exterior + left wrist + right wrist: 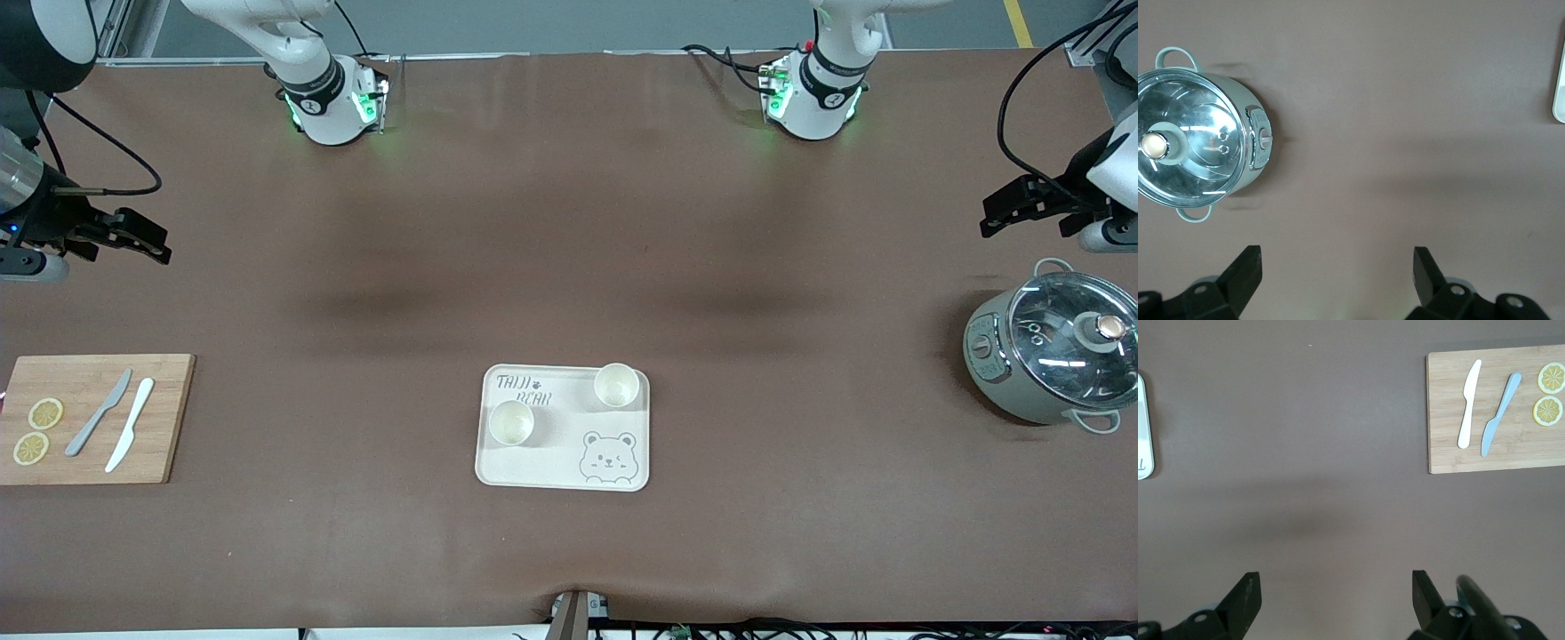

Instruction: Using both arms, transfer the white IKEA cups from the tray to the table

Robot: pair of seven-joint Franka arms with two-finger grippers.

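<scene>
Two white IKEA cups stand upright on the cream bear tray (533,467) in the middle of the table. One cup (616,385) is at the tray's corner toward the left arm's end, farther from the front camera. The other cup (511,422) is toward the right arm's end, a little nearer. My left gripper (996,218) is open and empty, up over the left arm's end of the table beside the pot; its wrist view shows it (1337,267) over bare table. My right gripper (151,244) is open and empty over the right arm's end, likewise over bare table (1336,590).
A grey-green pot with a glass lid (1053,356) (1195,140) stands at the left arm's end. A wooden cutting board (164,418) (1445,453) with two knives (116,422) and two lemon slices (37,431) lies at the right arm's end. The tray's edge shows in both wrist views (1559,93) (1143,433).
</scene>
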